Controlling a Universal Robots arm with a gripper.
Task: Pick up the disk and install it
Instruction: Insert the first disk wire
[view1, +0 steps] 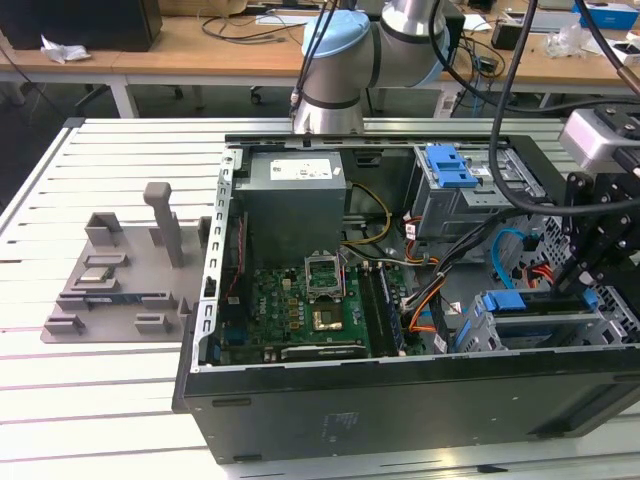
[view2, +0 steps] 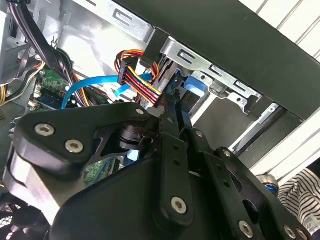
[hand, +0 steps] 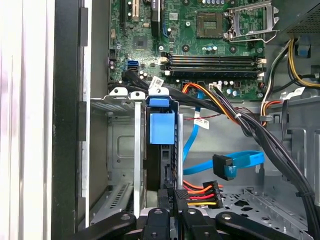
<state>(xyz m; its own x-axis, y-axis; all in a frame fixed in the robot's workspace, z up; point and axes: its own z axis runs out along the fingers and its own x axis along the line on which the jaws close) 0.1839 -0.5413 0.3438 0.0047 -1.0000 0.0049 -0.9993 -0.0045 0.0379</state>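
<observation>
The gripper (hand: 170, 210) hangs low inside the open computer case (view1: 400, 400), right at the drive cage (hand: 135, 150); its fingers look drawn close together on the near edge of the disk (hand: 161, 150), which stands on edge in the cage slot straight ahead of the fingertips, its blue rail tab (hand: 162, 127) at the far end; so the disk appears part-seated, and I'd judge this as the pushing-home stage of the install. To do it well, keep the push straight along the slot, square to the silver cage walls just beside the disk on either flank; any tilt could jam the rails. Room is tight: the multicoloured power connector (hand: 200, 192) sits just beside the fingers; the blue data cable (hand: 235, 162) loops nearby on that same side; the black case wall (hand: 67, 125) stands close beyond the cage on the opposite side; the freest room is back along the gripper's own approach line; the motherboard (hand: 200, 45) lies well beyond the cage.
</observation>
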